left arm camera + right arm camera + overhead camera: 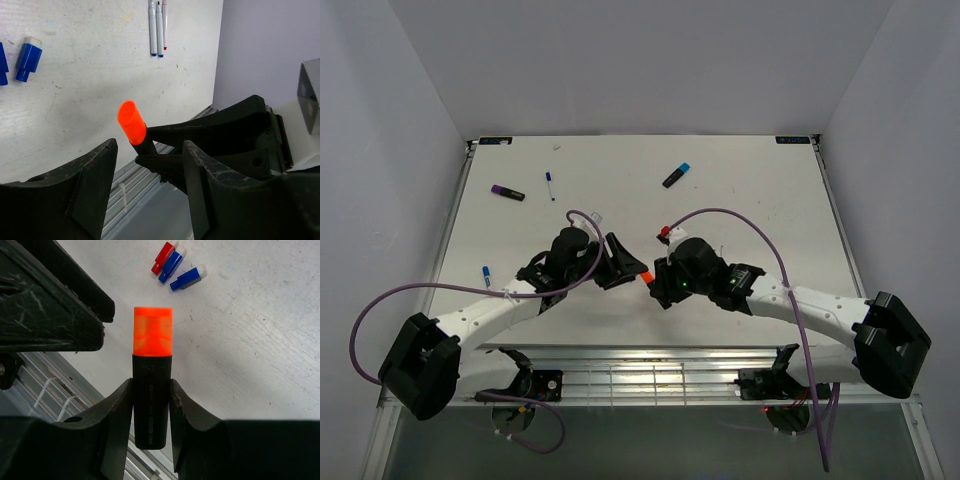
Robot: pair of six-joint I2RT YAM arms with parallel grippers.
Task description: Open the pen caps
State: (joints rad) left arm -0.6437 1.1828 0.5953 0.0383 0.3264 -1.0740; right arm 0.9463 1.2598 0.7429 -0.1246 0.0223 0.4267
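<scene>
Orange plastic highlighter cap [153,331] sits on the end of a black plastic highlighter body [151,412], lifted off the white table [260,340] between the two arms, near the table's front edge. The right gripper [151,390] is clamped on that body just behind the cap. The left gripper [148,155] faces it with jaws apart, close to the cap but touching nothing that I can see. From the left wrist view the cap looks to sit off the line between those fingers, so closing from here could catch only its edge, or land on the black body and pull nothing loose. The cap is smooth, so a shallow pinch may slide off. A hard tug could also drag the body through the right fingers, or pop the cap free and send it down onto the slatted metal strip [131,186] below. From above, the two grippers are separate, with the cap showing between them, but I cannot tell how far the cap has entered the open jaws. The rear of the body shows past the right fingers' grip. A small blue cap [162,257] nearby is cut off at the frame edge.
</scene>
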